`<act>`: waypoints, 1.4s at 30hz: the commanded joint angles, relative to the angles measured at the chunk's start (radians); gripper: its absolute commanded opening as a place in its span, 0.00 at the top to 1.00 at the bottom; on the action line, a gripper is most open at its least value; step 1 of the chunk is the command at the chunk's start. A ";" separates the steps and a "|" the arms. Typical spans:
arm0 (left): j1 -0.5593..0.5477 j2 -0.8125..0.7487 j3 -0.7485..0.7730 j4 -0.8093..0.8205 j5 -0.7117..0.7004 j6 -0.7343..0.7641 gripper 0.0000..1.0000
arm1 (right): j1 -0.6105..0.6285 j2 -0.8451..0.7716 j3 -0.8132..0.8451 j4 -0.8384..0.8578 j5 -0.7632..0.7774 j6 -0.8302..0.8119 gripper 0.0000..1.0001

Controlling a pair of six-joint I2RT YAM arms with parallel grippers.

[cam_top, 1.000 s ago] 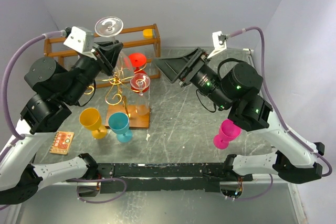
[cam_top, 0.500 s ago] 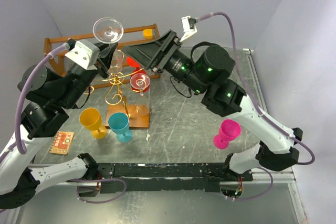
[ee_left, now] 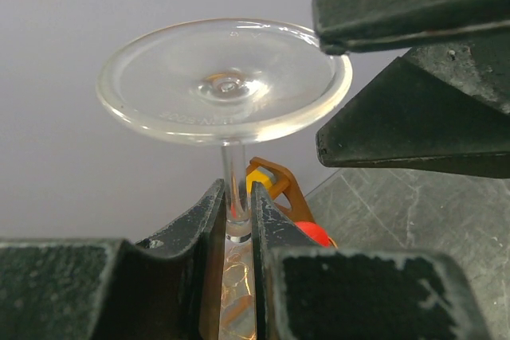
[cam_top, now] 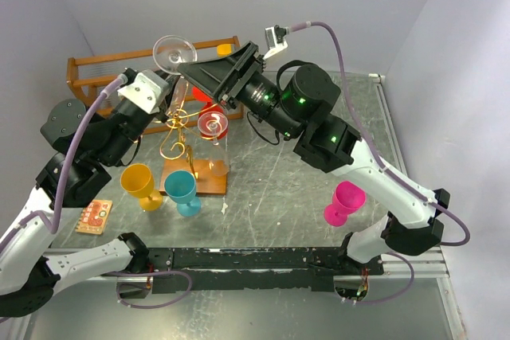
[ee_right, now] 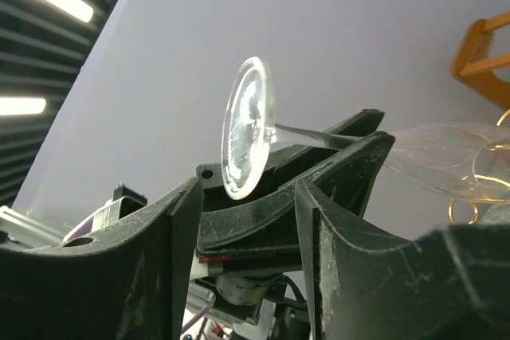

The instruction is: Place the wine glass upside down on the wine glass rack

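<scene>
Looking across the grey table (cam_top: 271, 173), we see the wine glass rack (cam_top: 177, 134), its gold wire arms rising from a wooden base. Above it, the right gripper (ee_right: 247, 185) has its jaws about half open and grasps nothing; its fingers lie close beside the glass's foot. The left gripper (ee_left: 237, 197) is clamped on the stem of the wine glass (ee_left: 227, 85), held foot up and bowl down over the rack. We cannot tell whether the bowl touches the wire.
</scene>
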 commanded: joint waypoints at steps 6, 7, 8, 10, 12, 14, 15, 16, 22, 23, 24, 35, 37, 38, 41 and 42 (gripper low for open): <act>-0.002 -0.031 -0.033 0.060 0.041 0.055 0.93 | -0.017 -0.010 -0.030 -0.009 0.084 0.120 0.59; -0.002 -0.031 -0.035 0.058 0.045 0.057 0.93 | -0.019 -0.012 -0.032 -0.005 0.084 0.121 0.62; -0.003 -0.032 -0.037 0.055 0.048 0.059 0.93 | -0.019 -0.010 -0.030 -0.007 0.085 0.119 0.65; -0.002 -0.036 -0.043 0.057 0.056 0.060 0.93 | -0.021 -0.006 -0.028 -0.009 0.083 0.125 0.70; -0.003 -0.041 -0.051 0.071 0.064 0.061 0.93 | -0.021 -0.002 -0.034 -0.003 0.069 0.140 0.72; -0.002 -0.043 -0.056 0.077 0.077 0.064 0.93 | -0.025 0.005 -0.040 0.006 0.051 0.152 0.73; -0.002 -0.044 -0.056 0.076 0.084 0.065 0.93 | -0.026 0.008 -0.042 0.009 0.041 0.160 0.74; -0.002 -0.043 -0.055 0.071 0.090 0.063 0.93 | -0.029 0.011 -0.046 0.014 0.030 0.167 0.77; -0.002 -0.057 -0.061 0.054 0.048 0.008 0.76 | -0.051 0.017 -0.067 0.049 -0.014 0.184 1.00; -0.002 -0.065 -0.064 0.056 0.032 -0.017 0.66 | -0.054 0.017 -0.073 0.062 -0.022 0.185 1.00; -0.002 -0.072 -0.065 0.052 0.015 -0.043 0.59 | -0.059 0.017 -0.078 0.073 -0.030 0.186 1.00; -0.002 -0.194 -0.005 -0.160 0.051 -0.572 0.34 | -0.092 0.039 -0.091 0.157 -0.099 0.183 1.00; -0.003 -0.207 0.006 -0.176 0.072 -0.678 0.35 | -0.096 0.045 -0.089 0.159 -0.111 0.185 1.00; -0.003 -0.211 0.012 -0.183 0.070 -0.724 0.35 | -0.097 0.047 -0.089 0.160 -0.118 0.184 1.00; -0.002 -0.220 0.029 -0.193 0.019 -0.890 0.36 | -0.098 0.052 -0.082 0.158 -0.135 0.175 1.00; -0.002 -0.222 0.032 -0.192 0.003 -0.931 0.36 | -0.097 0.054 -0.081 0.158 -0.140 0.170 1.00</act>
